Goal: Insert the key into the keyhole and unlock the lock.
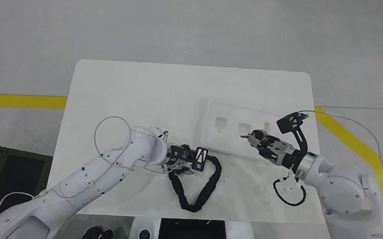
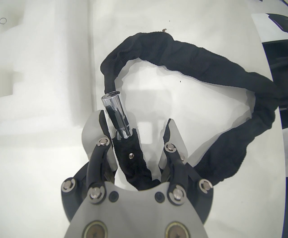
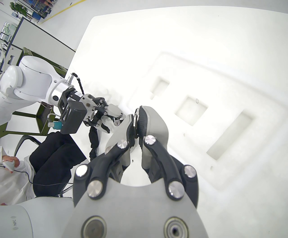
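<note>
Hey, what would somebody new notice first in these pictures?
First, the black fabric-sleeved chain looping on the white table near the robot's edge, with its chrome lock lying between the fingers of the left gripper. Next, the right gripper pinching the key over the white foam tray.

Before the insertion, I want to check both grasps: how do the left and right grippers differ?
The right gripper has jaws shut on the key; the left gripper has them apart around the lock, one side clear. The right gripper hangs over the tray; the left gripper over the table beside it. Both face each other.
</note>
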You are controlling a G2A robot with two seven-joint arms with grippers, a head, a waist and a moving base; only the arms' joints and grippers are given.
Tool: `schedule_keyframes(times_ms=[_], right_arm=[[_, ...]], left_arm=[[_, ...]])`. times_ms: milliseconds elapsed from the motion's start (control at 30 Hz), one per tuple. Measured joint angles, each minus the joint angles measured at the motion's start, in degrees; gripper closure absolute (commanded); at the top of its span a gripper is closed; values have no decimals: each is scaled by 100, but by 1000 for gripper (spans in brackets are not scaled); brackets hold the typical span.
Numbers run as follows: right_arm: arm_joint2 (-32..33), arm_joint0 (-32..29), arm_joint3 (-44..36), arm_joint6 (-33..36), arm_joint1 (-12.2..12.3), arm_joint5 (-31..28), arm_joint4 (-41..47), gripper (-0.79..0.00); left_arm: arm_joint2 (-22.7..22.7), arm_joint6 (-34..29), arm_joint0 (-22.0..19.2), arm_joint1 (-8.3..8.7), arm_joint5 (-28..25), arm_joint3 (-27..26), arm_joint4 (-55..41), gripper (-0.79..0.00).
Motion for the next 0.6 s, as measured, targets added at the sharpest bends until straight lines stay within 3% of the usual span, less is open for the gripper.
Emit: schedule_keyframes(times_ms=[133,367,600], right_arm=[[0,0,0,0,0,0,0,0],[0,0,0,0,0,0,0,0],[0,0,0,0,0,0,0,0]], left_arm=[[17,-89,-34,-42,94,-12,5,-502],[51,-264,-101,-123,191,48,-96,-354],[48,-403,-141,-186,239,156,-298,-314]])
